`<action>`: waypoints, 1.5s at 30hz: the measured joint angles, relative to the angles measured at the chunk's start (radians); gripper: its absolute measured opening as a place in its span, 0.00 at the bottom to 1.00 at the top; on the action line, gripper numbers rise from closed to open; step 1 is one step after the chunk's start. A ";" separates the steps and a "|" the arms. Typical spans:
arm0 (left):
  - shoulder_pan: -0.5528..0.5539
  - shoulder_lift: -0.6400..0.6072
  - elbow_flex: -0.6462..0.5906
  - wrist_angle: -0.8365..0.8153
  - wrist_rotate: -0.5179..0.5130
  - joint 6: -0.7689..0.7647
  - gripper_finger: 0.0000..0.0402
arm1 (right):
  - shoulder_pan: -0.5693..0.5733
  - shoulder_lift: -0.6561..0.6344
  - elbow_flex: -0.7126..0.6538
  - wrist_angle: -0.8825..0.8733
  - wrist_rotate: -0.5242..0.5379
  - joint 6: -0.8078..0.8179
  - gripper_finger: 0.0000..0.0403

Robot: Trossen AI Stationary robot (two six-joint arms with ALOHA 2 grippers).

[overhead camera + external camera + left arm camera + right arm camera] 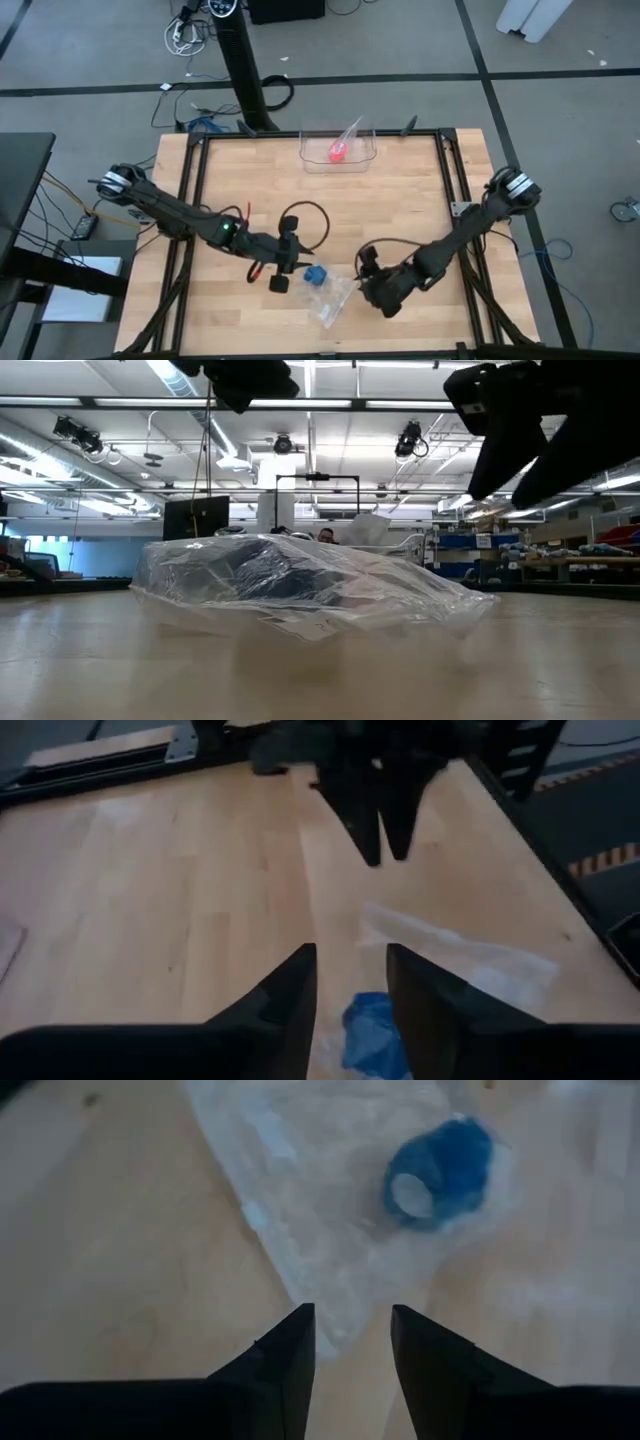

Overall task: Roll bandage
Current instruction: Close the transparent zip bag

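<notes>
the left tool [283,268] hangs just beside the bandage [315,274], its two fingers [290,995] standing apart with a plain gap between them and nothing in it. in the left wrist view the blue of the bandage shows just past the fingertips, a little off toward one finger rather than square in the gap. the right tool [372,283] sits on the other side, its fingers [290,1350] likewise parted and empty, pointing at the far corner of the plastic bag [335,297].

the bandage is already a small round roll, lying on the wooden surface [400,210] at or under the bag's end nearest the left tool; whether the film covers it i cannot tell. in the right wrist view its pale open end faces the camera, so its axis seems to run roughly toward the right tool.

the left tool is clearly the nearer; the right has only the end of the bag between it and the roll.
</notes>
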 joint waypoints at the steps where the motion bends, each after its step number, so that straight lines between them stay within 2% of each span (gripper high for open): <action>1: -0.002 0.012 0.000 0.011 -0.016 0.001 0.33 | 0.010 0.020 0.004 0.007 0.015 -0.019 0.33; 7: -0.017 0.052 0.000 0.009 -0.064 0.005 0.34 | 0.043 0.160 0.056 0.000 0.060 -0.123 0.33; 13: -0.025 0.055 0.000 0.011 -0.085 0.005 0.34 | 0.049 0.258 0.118 -0.001 0.155 -0.178 0.32; 19: -0.026 0.054 0.000 0.006 -0.095 0.004 0.34 | 0.045 0.306 0.127 -0.009 0.139 -0.221 0.32; 24: -0.026 0.054 0.000 0.011 -0.096 0.004 0.34 | 0.039 0.306 0.127 -0.007 0.173 -0.214 0.31; 27: -0.026 0.054 0.000 0.013 -0.107 0.005 0.34 | 0.023 0.305 0.127 0.004 0.200 -0.217 0.26; 34: -0.030 0.054 0.000 0.025 -0.117 0.005 0.34 | -0.007 0.306 0.127 0.005 0.190 -0.216 0.02; 40: -0.052 0.041 0.000 0.038 -0.163 0.010 0.34 | -0.008 0.228 0.127 -0.011 0.188 -0.186 0.01; 45: -0.081 -0.002 0.000 0.043 -0.218 0.035 0.34 | -0.013 0.089 0.127 -0.041 0.189 -0.125 0.01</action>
